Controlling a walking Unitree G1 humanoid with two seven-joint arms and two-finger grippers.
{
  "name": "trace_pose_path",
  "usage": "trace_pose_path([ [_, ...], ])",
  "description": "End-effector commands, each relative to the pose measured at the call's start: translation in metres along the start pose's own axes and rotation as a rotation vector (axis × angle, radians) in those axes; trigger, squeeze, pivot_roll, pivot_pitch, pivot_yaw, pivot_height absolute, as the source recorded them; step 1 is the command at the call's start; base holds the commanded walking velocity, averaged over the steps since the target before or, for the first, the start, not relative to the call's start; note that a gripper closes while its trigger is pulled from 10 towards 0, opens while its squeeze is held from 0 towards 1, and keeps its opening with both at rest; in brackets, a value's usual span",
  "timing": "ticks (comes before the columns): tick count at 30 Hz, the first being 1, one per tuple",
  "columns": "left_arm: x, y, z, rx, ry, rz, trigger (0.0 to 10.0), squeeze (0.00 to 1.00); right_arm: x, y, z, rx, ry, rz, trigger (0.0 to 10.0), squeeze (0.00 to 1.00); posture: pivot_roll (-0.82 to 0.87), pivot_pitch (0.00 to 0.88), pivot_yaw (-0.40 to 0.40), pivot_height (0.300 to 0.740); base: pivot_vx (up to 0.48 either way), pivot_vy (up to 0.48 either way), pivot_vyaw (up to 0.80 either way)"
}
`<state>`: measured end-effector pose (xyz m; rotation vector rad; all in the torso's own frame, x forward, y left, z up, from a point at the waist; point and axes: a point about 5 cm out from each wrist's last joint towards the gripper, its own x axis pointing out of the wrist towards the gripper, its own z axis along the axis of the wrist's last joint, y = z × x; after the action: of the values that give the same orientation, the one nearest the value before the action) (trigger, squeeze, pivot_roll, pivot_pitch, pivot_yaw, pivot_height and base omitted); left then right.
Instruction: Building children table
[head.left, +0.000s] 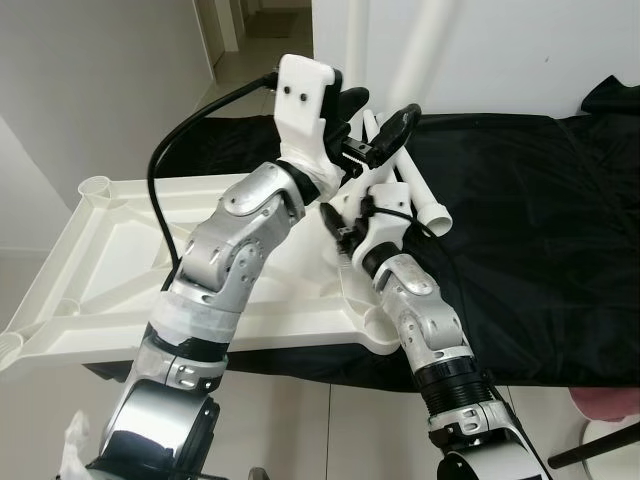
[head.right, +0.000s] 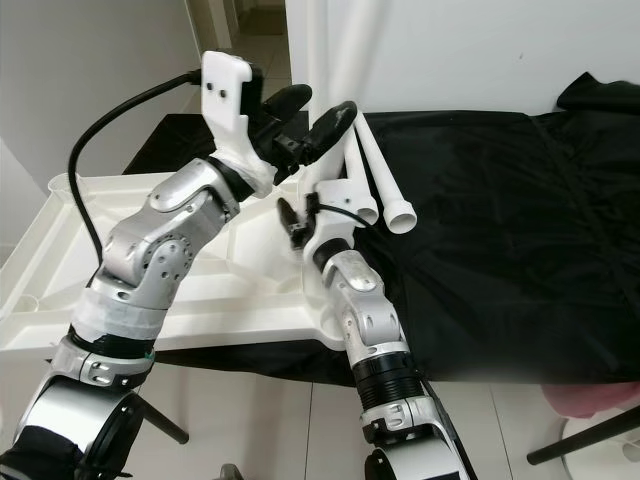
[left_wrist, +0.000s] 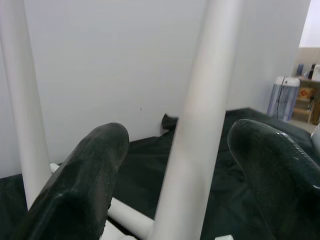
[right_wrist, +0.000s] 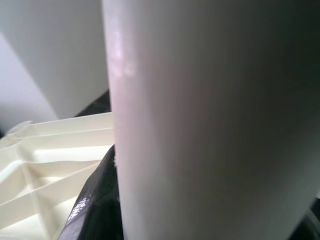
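Straddling a white leg (left_wrist: 192, 125), the left gripper (left_wrist: 185, 165) is spread open; the right gripper (right_wrist: 100, 200) presses the same leg (right_wrist: 215, 120), its fingers' state unclear, over the tabletop (head.left: 110, 260).

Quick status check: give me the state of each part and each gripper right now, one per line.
Tabletop: upside down, ribs up, resting partly on the black cloth.
Held leg: upright between the left gripper fingers, which are spread.
Right gripper: against the same leg; closure unclear.
Spare legs: lying loose on the cloth.

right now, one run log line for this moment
stage: fitting leg | left gripper: open around white table leg | right gripper: on leg | tabletop: upside down
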<state>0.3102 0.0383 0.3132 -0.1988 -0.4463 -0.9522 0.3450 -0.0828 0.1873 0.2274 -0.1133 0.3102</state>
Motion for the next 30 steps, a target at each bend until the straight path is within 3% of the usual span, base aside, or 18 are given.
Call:
trace_pose_path([
  [1, -0.004, -0.003, 0.002, -0.011, -0.008, -0.054, 10.0, 0.00, -0.002, -0.003, 0.000, 0.025, -0.004, -0.033, 10.0, 0.00, -0.01, 0.017, 0.060, 0.740, 0.000, 0.000, 0.00],
  [7, -0.011, -0.003, 0.000, -0.014, -0.009, -0.023, 10.0, 0.00, -0.007, -0.013, -0.002, 0.013, -0.002, -0.090, 10.0, 0.00, -0.01, 0.009, 0.059, 0.740, 0.000, 0.000, 0.00],
  [16, -0.016, 0.001, -0.004, -0.016, -0.008, 0.025, 10.0, 0.00, -0.010, -0.015, -0.002, -0.010, -0.012, -0.107, 10.0, 0.00, -0.01, 0.002, 0.057, 0.740, 0.000, 0.000, 0.00],
  [19, -0.031, 0.015, -0.023, -0.059, 0.011, 0.209, 10.0, 0.00, -0.026, -0.021, 0.005, -0.115, -0.098, -0.157, 10.0, 0.00, -0.02, 0.000, 0.061, 0.740, 0.000, 0.000, 0.00],
  [30, -0.046, 0.018, -0.042, -0.090, 0.053, 0.339, 10.0, 0.00, -0.040, -0.026, 0.016, -0.166, -0.184, -0.209, 10.0, 0.00, -0.03, 0.000, 0.049, 0.740, 0.000, 0.000, 0.00],
])
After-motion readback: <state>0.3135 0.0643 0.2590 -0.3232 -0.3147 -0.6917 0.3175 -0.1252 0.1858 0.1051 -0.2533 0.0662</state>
